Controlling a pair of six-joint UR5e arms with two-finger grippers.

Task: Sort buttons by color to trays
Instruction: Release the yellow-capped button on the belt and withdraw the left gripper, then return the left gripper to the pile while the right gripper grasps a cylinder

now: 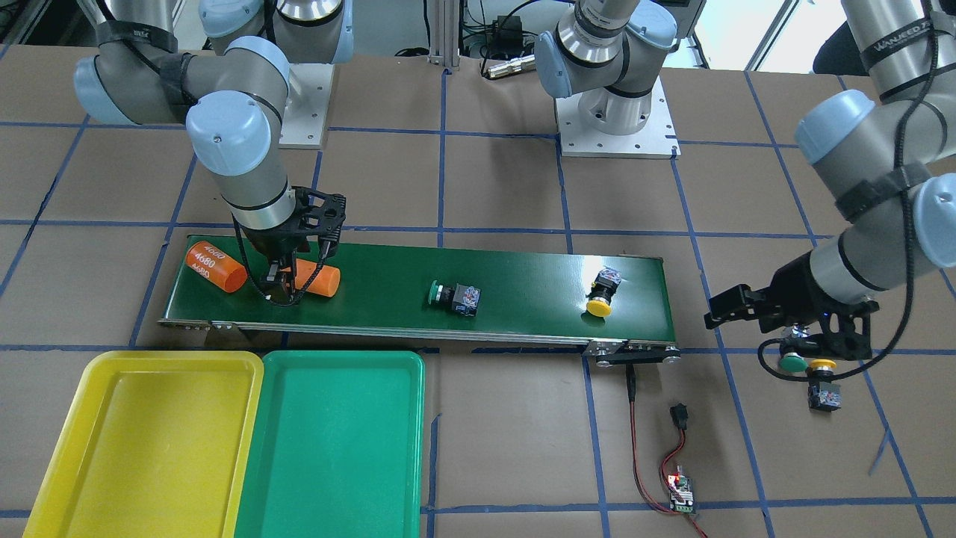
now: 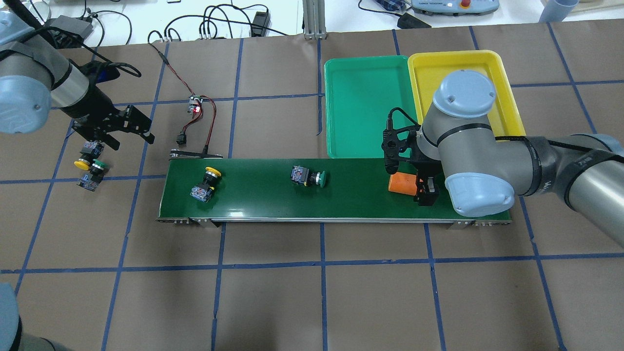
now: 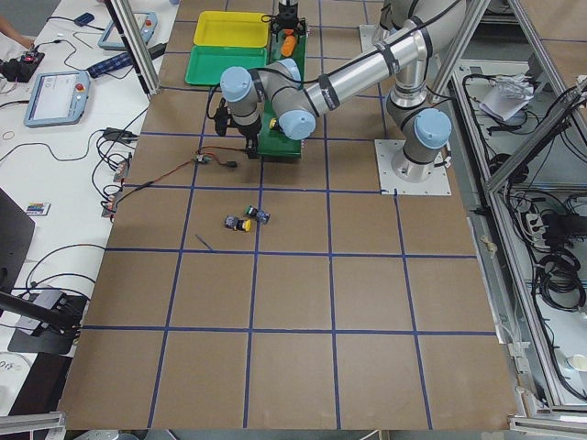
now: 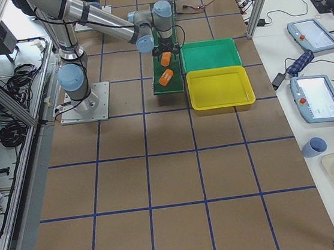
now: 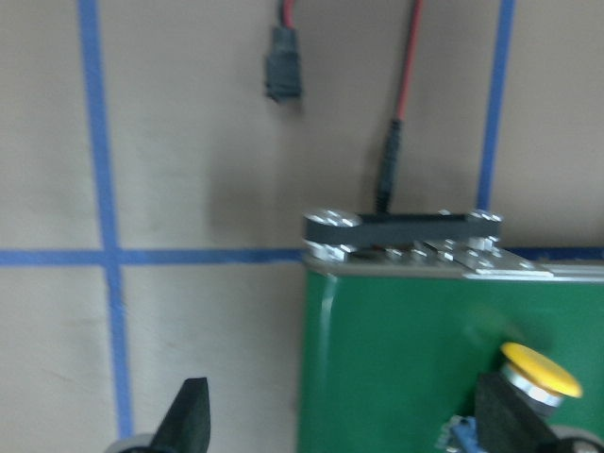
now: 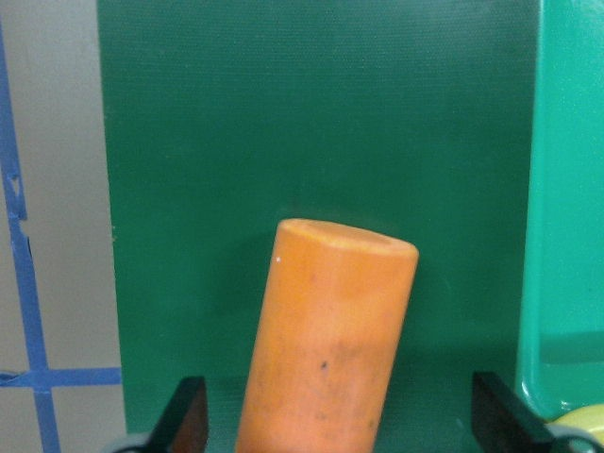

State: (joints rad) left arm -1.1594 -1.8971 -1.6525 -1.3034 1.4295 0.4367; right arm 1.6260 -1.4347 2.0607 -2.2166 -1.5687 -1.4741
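Our right gripper (image 6: 340,429) hangs with fingers apart astride an orange cylinder (image 6: 326,330) on the belt (image 2: 263,200). Toward our left gripper (image 5: 344,429), the green button (image 2: 307,176) lies on its side, long axis along the belt, cap facing the right gripper. The left gripper's fingers stand apart too; the yellow button (image 2: 207,183) lies near it, slanted across the belt. Another button pair (image 2: 97,165) lies on the table (image 2: 292,292) beside it, caps together. The yellow tray (image 1: 60,463) and green tray (image 1: 336,448) sit beside the right gripper.

Two buttons (image 3: 246,223) lie close together on the table (image 3: 367,312), with the yellow tray (image 3: 232,27) and green tray (image 3: 218,65) far beyond.
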